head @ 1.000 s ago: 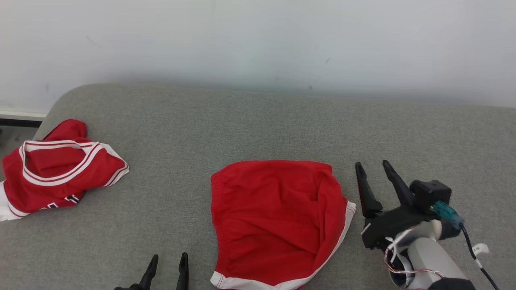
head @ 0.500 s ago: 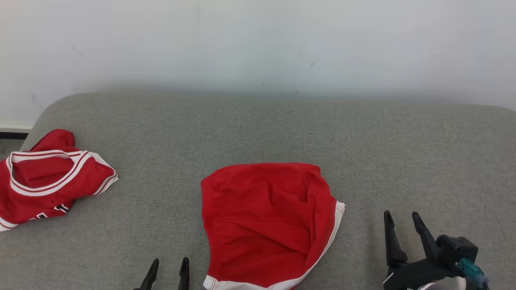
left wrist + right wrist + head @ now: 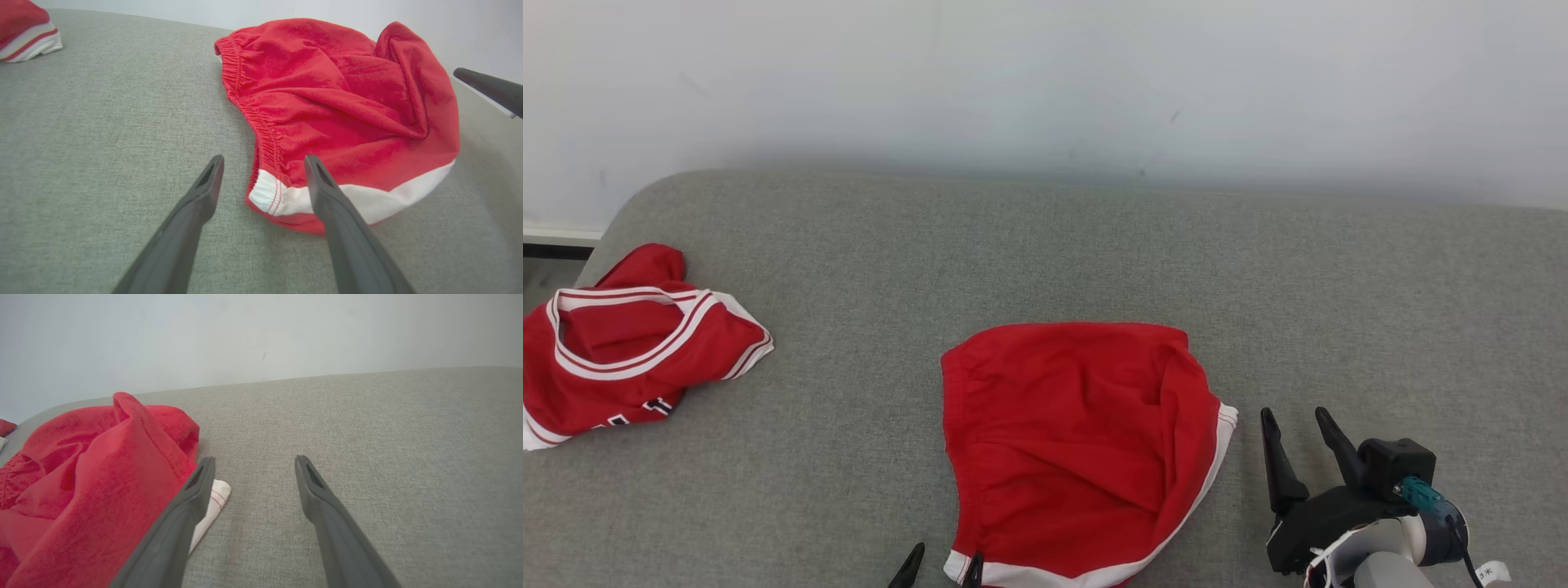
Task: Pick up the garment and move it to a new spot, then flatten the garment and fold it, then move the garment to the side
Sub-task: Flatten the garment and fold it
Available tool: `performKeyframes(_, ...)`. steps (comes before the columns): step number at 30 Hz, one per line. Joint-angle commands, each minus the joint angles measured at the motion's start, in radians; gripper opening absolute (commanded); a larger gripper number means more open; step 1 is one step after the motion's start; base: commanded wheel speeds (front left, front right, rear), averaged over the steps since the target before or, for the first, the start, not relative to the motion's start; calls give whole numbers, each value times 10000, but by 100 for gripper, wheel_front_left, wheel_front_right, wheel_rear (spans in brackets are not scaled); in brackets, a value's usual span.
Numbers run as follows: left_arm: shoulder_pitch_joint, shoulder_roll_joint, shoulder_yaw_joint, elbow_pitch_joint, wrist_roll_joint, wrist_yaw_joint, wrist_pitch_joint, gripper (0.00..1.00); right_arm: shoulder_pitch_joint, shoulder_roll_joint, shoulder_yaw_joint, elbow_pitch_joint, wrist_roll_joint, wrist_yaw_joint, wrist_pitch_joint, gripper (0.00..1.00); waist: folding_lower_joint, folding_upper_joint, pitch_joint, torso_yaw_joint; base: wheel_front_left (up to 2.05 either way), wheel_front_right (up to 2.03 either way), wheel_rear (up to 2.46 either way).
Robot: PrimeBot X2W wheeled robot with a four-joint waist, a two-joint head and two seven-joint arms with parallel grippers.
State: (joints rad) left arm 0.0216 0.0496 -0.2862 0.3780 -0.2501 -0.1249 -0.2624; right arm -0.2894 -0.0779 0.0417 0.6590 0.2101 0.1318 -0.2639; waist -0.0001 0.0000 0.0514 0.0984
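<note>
Straddling the near left corner of the red shorts (image 3: 335, 102), the left hand (image 3: 264, 161) has its two dark fingers spread wide and grips nothing. In the left wrist view the white hem band (image 3: 282, 198) at that corner lies between the fingers, and one finger crosses in front of it; whether it touches the cloth cannot be told. The elastic waistband runs away from this corner along the left side of the shorts.

The right hand (image 3: 1294, 416) sits just beside the right side of the shorts, its fingers likewise parted and empty, pointing toward the far edge of the surface (image 3: 1380, 310). In the right wrist view one finger stands just beside a white corner of the hem, with bare grey fabric between the two fingers.

The shorts lie loosely rumpled on the near part of the grey fabric surface, with a raised fold along their right side. A red jersey (image 3: 629, 351) with white and red trim lies crumpled at the left edge, near the rounded far left corner, well apart from the shorts. A pale wall (image 3: 1045, 82) rises behind the far edge.
</note>
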Motion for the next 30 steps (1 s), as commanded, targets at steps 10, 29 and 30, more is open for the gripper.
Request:
performKeyframes(10, -907, 15, -618, 858, -434, -54, -25, 100, -1429, 127, 195, 2104, -106, -22, -15, 100, 1, 0, 538, 380, 0, 0, 0)
performKeyframes(29, -1621, 20, -1393, 1685, -1504, -45, -26, 0, -1819, 178, 355, 2733, 417, -23, -15, 0, 1, 0, 740, 611, 0, 0, 0)
performKeyframes(30, -1514, 17, -1314, 1583, -1519, -45, -26, 0, -1629, 167, 205, 2400, 563, -23, -15, 0, 1, 0, 661, 580, 0, 0, 0)
